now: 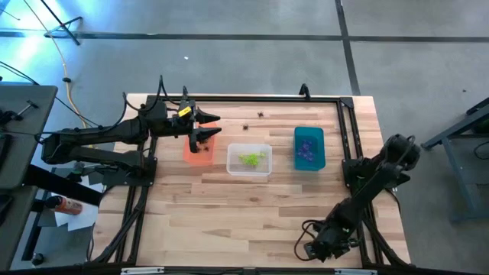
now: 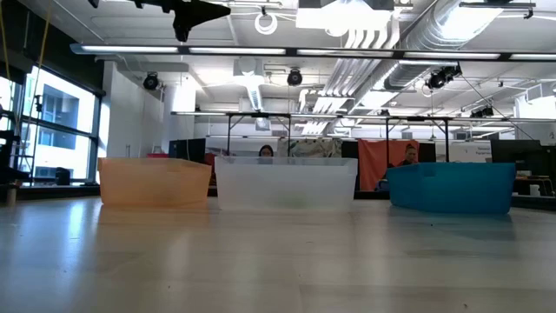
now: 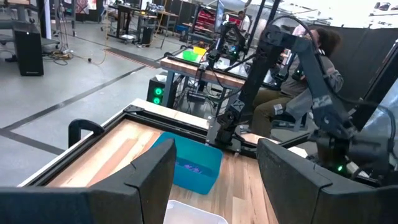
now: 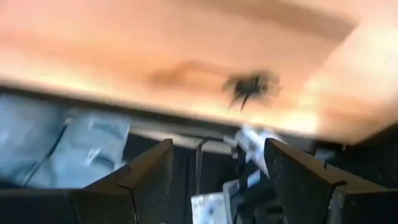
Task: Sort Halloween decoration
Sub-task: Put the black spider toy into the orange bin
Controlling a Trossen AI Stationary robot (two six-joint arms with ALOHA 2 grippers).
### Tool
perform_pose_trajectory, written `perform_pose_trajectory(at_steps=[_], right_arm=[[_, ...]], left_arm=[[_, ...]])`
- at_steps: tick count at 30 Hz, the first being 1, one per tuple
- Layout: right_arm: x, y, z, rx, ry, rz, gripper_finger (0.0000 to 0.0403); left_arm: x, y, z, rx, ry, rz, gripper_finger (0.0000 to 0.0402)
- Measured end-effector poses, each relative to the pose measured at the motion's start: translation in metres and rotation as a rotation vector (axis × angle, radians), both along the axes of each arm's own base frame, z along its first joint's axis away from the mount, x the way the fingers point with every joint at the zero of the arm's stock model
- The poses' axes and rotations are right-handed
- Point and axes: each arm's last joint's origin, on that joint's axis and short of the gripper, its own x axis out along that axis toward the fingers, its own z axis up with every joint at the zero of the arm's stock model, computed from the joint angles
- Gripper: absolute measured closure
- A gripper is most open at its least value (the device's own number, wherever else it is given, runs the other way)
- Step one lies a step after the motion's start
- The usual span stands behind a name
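Three bins stand in a row: an orange bin (image 1: 200, 150), a clear bin (image 1: 249, 160) with lime green trinkets (image 1: 251, 159) and a teal bin (image 1: 309, 147) with purple trinkets (image 1: 307, 150). Two tiny black trinkets (image 1: 261, 114) (image 1: 246, 127) lie on the bare wood behind the bins. My left gripper (image 1: 210, 127) hangs open and level high over the orange bin, with nothing between its fingers (image 3: 214, 177). My right gripper (image 1: 315, 247) is low at the table's near right corner, open and holding nothing (image 4: 214, 168).
A black frame (image 1: 348, 130) runs along the table's far and right edges. Cables (image 1: 306, 227) loop on the wood near my right arm. The right wrist view shows a blurred dark spidery shape (image 4: 252, 86) on the wood. Wide bare wood (image 1: 229, 214) lies in front of the bins.
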Motion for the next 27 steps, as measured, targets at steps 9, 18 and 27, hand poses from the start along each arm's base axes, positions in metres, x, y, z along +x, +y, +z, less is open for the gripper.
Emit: perform_pose_trajectory(at_steps=[9,18,27], right_arm=[[0.001,0.001,-0.033,-0.111,0.091,0.010,0.0155],[0.002,0.002,-0.045,-0.130,0.101,0.063,0.0214],[0.000,0.001,-0.049,-0.134,0.060,0.161,0.0390]], left_arm=[[0.000,0.000,0.000,0.000,0.000,-0.001,0.0188],[0.000,0.000,0.000,-0.006,-0.002,-0.001,0.0188],[0.000,0.000,0.001,-0.004,-0.015,0.001,0.0188]])
